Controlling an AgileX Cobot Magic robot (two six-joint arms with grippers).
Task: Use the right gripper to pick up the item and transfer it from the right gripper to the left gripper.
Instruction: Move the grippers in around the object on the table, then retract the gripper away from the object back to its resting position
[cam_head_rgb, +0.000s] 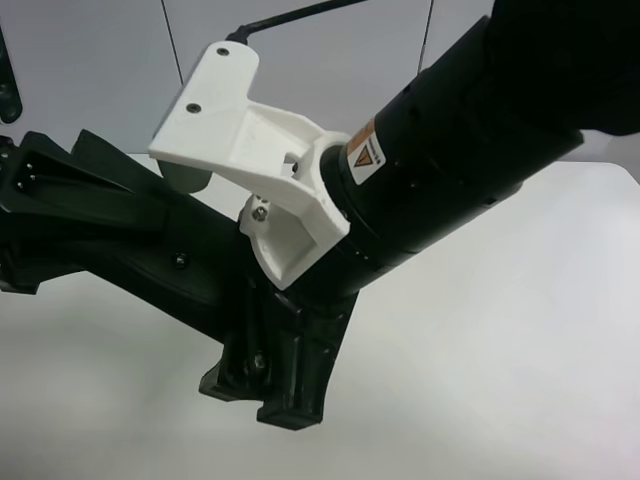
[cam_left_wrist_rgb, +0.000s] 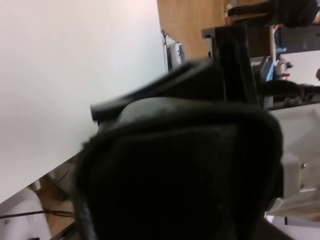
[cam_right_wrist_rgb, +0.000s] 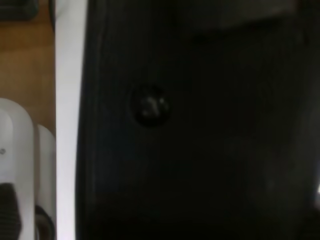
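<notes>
Right up against my right wrist camera is my left gripper (cam_right_wrist_rgb: 200, 150). It fills nearly all of that view. It looks dark, smooth and flat there, with one small round shiny stud (cam_right_wrist_rgb: 150, 107) on it. My left wrist camera shows something black up close: soft and fuzzy like felt, with a rounded edge. A flat, hard black bar (cam_left_wrist_rgb: 232, 65) sticks out past it; it looks like one of my right fingers.

The high camera shows both grippers. There they make a long black shape up in the air, off the white table (cam_head_rgb: 500, 350). My left gripper is blocky black metal with tiny silver screws. My right gripper hangs from a thick, round black arm. I cannot tell how tight either gripper is, because the black parts run together.

A white plastic bracket (cam_head_rgb: 250, 150) with screw holes sits on that arm. Next to it is a small orange and yellow sticker (cam_head_rgb: 363, 155) with a warning triangle. Its words are too small to read.

My wrist cameras also show a brown wood floor (cam_right_wrist_rgb: 25, 60) past the table edge.
</notes>
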